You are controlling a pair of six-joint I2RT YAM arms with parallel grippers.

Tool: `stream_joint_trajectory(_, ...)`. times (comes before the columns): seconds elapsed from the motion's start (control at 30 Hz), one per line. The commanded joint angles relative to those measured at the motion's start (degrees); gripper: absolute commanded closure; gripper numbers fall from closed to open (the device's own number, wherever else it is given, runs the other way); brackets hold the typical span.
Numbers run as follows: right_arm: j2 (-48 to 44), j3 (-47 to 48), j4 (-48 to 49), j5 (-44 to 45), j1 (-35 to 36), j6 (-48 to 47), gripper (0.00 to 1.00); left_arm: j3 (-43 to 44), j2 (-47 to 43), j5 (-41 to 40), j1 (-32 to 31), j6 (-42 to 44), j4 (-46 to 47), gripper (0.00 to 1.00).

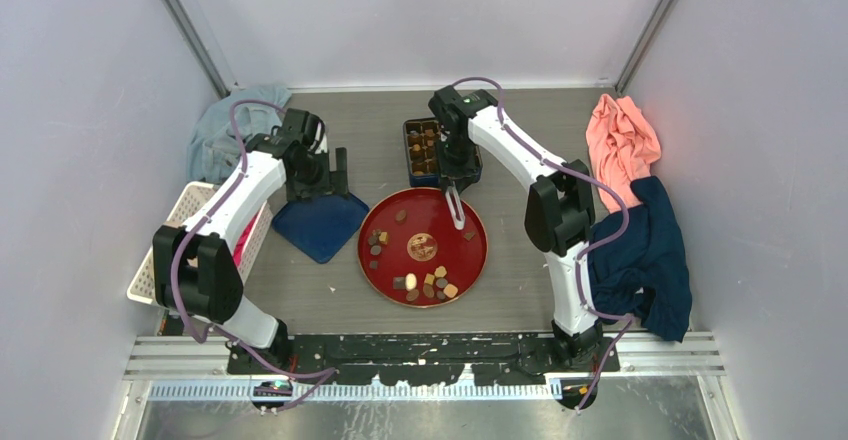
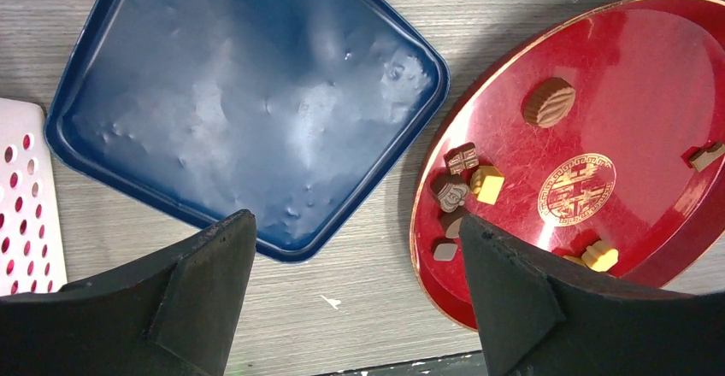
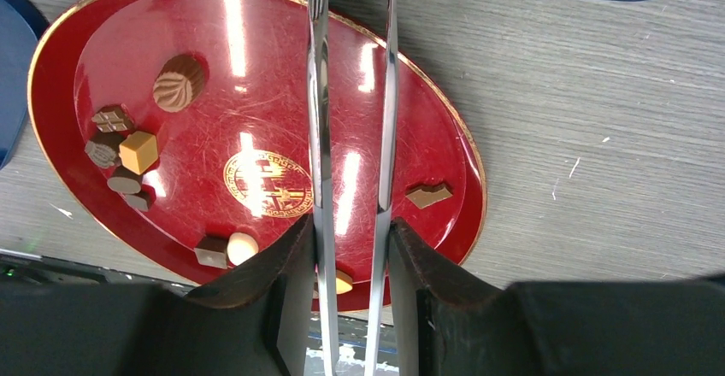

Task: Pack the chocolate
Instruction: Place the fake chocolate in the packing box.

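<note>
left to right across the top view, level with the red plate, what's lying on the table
white basket → blue tray → red plate → dark blue cloth

— Where do you work?
— In a robot test cell, a lab booth: plain pale walls (image 1: 80, 110) box in my grey tabletop (image 1: 520, 290), and my arms (image 1: 560, 210) are bolted beside a metal rail (image 1: 670, 345).
</note>
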Motion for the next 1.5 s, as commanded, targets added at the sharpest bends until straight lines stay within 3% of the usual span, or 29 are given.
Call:
stream_joint_trajectory(0.0, -2.13, 0.01, 0.44, -0.55, -0.03, 0.06, 0.60, 1.35, -1.03, 1.38, 0.38, 0.74, 1.98, 0.11)
stream_joint_trajectory(0.23, -2.75, -0.33, 0.66, -0.54, -0.02, 0.38, 0.54, 0.34, -2.21, 1.66, 0.38, 0.54, 2.19, 0.11)
stream_joint_trajectory(0.97, -4.44, -0.12, 3.90, -6.13, -0.07, 2.00, 0.54, -2.10, -5.40, 1.50, 0.38, 0.80, 2.10, 0.11)
stream_joint_trajectory(1.47, -9.10, -2.23, 6.34, -1.40, -2.41, 3.73, 0.55, -1.46, -4.68, 1.62, 0.47, 0.81, 2.19, 0.11)
